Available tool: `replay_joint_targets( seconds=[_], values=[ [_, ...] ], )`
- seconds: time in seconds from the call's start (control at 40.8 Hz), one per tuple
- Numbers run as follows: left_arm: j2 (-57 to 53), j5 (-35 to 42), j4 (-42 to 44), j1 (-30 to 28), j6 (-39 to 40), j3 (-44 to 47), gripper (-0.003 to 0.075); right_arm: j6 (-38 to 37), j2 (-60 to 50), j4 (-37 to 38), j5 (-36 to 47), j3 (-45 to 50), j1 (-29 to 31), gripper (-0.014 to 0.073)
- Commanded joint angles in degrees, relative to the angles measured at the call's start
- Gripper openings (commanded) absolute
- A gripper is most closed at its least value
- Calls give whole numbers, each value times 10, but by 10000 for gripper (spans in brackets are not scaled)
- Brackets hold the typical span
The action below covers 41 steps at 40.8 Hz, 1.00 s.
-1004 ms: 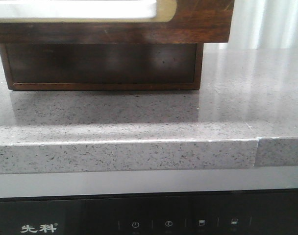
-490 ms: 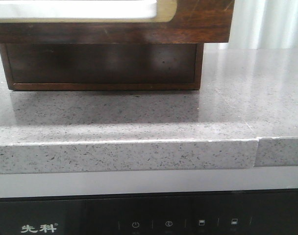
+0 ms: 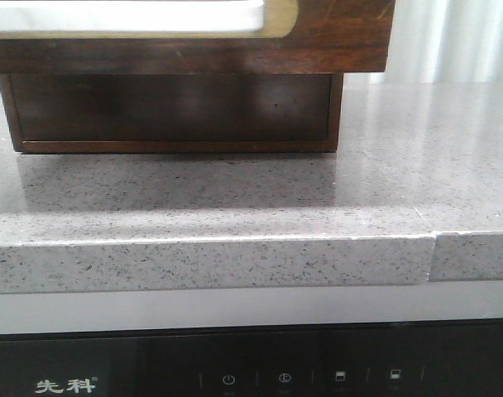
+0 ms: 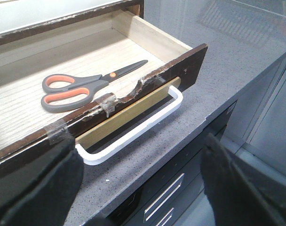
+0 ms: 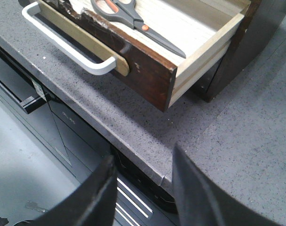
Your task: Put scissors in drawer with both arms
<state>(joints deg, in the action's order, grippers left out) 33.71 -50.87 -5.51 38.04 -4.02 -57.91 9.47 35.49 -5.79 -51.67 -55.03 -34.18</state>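
The scissors [image 4: 82, 86], grey handles lined orange, lie flat on the pale wood floor inside the pulled-out drawer [image 4: 147, 89]. They also show in the right wrist view [image 5: 129, 16]. The drawer's dark scratched front carries a beige-rimmed white handle panel [image 4: 133, 129] and shows from the front at the top of the front view [image 3: 334, 41]. My left gripper [image 4: 138, 183] is open and empty, hovering off the counter's front edge, apart from the drawer front. My right gripper [image 5: 145, 188] is open and empty, over the counter's edge beside the drawer's corner [image 5: 169, 87].
The grey speckled counter [image 3: 384, 165] carries the dark wooden cabinet body [image 3: 169, 112]. Below the counter's front edge is a black appliance panel [image 3: 235, 372] with handles [image 4: 164, 197]. Bare counter lies to the right of the cabinet.
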Motion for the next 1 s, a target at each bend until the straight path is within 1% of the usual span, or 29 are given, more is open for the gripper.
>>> replay_joint_targets(
  seconds=[0.0,0.318,0.367,0.441,0.588,0.71,0.759,0.98],
  values=[
    [6,41,-4,3,6,-15,514,-3,-3,-4,43,-9,4,318],
    [6,41,-4,3,6,-15,505,-3,-3,-4,43,-9,4,317],
    [6,41,-4,3,6,-15,471,-3,-3,-4,44,-9,4,300],
    [6,41,-4,3,6,-15,396,-3,-3,-4,44,-9,4,236],
    [6,41,-4,3,6,-15,188,-3,-3,-4,44,-9,4,65],
    [6,41,-4,3,6,-15,32,-3,-3,-4,44,-9,4,-65],
    [6,41,-4,3,6,-15,-19,-3,-3,-4,44,-9,4,-65],
    [6,41,-4,3,6,-15,-20,-3,-3,-4,44,-9,4,-69]
  ],
)
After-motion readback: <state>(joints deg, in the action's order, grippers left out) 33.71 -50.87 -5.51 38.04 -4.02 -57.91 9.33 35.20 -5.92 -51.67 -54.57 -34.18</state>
